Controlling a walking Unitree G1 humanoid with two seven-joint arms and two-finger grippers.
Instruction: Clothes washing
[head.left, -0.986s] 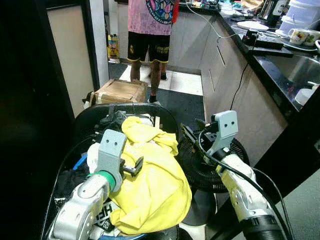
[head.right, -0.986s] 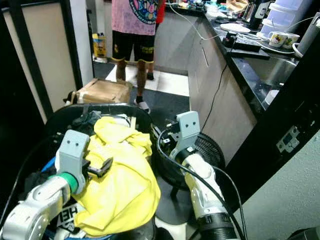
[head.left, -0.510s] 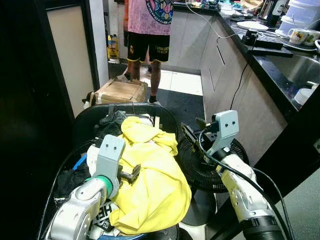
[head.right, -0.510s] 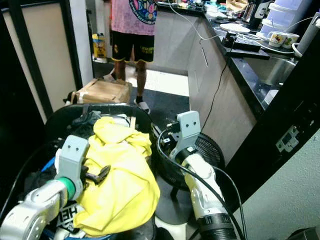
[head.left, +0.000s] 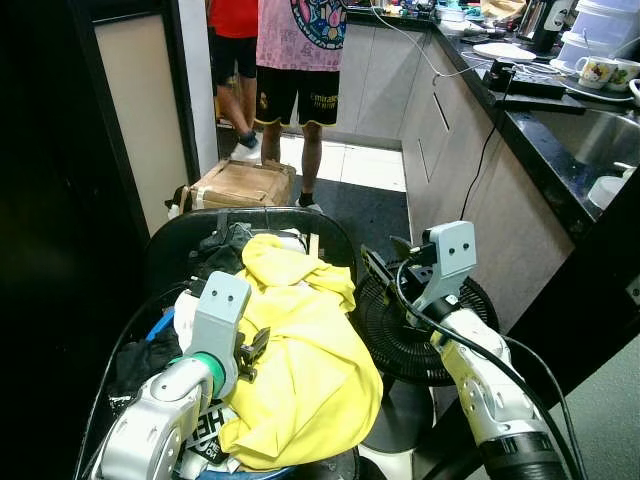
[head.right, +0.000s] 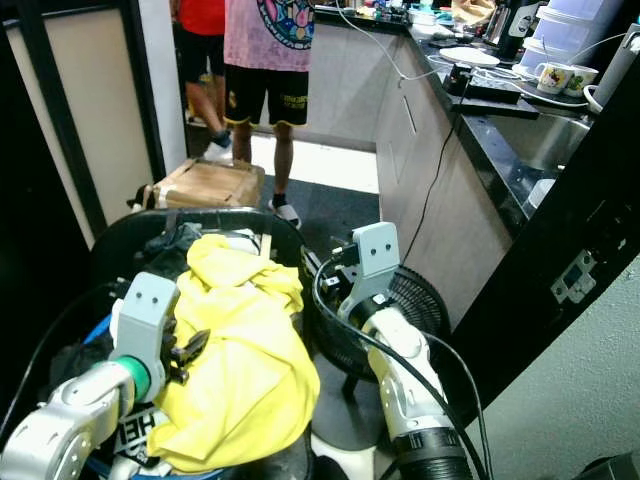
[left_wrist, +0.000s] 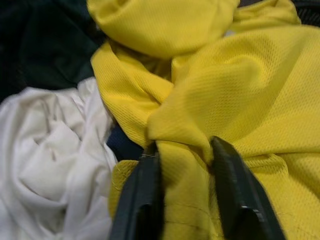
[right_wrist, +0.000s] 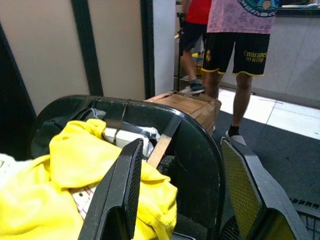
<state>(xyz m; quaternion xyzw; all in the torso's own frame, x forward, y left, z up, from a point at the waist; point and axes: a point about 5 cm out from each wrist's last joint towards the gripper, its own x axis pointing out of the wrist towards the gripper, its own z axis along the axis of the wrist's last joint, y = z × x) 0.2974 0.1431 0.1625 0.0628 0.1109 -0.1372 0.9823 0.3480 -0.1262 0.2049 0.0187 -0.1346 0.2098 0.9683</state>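
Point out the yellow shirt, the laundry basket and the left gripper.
yellow shirt (head.left: 320, 360), left eye view, middle of the fabric.
laundry basket (head.left: 335, 240), left eye view, far black rim.
left gripper (left_wrist: 187, 200), left wrist view, between its fingertips, pinching the shirt.

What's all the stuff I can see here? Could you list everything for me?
Round black plastic laundry basket: one, black, on the floor before the robot.
Yellow mesh shirt: one, yellow, piled on top in the basket.
White crumpled cloth: one, white, in the basket beside the shirt.
Dark clothes: some, black, at the basket's left side.
Black floor fan: one, right of the basket.
Brown cardboard box: one, beyond the basket.
Patterned mugs: two, on the dark counter.
People: two, standing beyond the box.
Left gripper: jaws pinching a shirt fold.
Right gripper: jaws apart, raised beside the basket.
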